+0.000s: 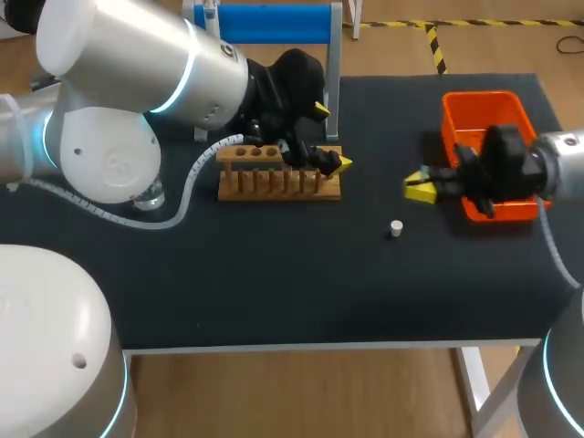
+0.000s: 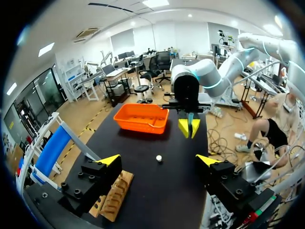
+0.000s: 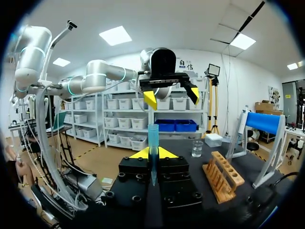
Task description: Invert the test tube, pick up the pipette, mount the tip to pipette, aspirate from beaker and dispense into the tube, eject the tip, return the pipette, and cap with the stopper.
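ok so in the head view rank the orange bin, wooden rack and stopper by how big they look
Bin, the biggest patch even though partly covered.
Rack, wider but much shallower.
Stopper, tiny by comparison.

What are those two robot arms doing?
They are doing a lab job with a test tube. The right arm's fingers are shut on a blue pipette tip, next to the orange bin. The left arm's fingers are open and empty above the wooden rack. The little white stopper lies on the table, so the tube is not capped yet.
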Robot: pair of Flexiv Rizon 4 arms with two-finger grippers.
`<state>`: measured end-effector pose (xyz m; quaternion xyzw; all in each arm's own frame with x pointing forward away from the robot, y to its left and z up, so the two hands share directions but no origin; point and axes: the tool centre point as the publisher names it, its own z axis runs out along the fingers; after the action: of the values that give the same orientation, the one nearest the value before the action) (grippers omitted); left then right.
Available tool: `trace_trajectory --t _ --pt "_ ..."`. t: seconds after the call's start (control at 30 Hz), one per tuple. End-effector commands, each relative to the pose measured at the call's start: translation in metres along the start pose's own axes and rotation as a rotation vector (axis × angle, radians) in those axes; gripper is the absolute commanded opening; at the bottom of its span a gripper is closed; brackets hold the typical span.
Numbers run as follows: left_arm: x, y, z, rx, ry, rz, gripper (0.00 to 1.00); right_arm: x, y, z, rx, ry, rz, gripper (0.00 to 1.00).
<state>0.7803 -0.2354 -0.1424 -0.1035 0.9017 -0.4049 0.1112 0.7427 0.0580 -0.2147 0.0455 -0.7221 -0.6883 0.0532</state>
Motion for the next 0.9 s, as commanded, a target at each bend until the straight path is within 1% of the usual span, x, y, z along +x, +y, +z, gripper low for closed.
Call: trace_trajectory --t 0.03,0.2,0.43,0.67,0.9 --pt "0.000 -0.001 -0.001 -0.006 0.001 -0.001 1.00 0.016 -0.011 -0.033 -0.006 -0.013 0.001 0.00" --pt "0.000 -0.001 -0.001 -0.006 0.001 -0.001 1.00 0.020 -0.024 -0.046 -0.009 -0.016 0.006 0.00" --pt "0.000 -0.001 -0.001 -0.006 0.001 -0.001 1.00 0.020 -0.039 -0.063 -0.046 -0.026 0.015 0.00" --pt "0.000 -0.001 -0.001 -0.006 0.001 -0.001 1.00 0.019 -0.047 -0.068 -0.045 -0.038 0.030 0.00" --pt "0.000 -0.001 -0.001 -0.006 0.001 -0.001 1.00 0.016 -0.049 -0.067 -0.030 -0.035 0.041 0.00"
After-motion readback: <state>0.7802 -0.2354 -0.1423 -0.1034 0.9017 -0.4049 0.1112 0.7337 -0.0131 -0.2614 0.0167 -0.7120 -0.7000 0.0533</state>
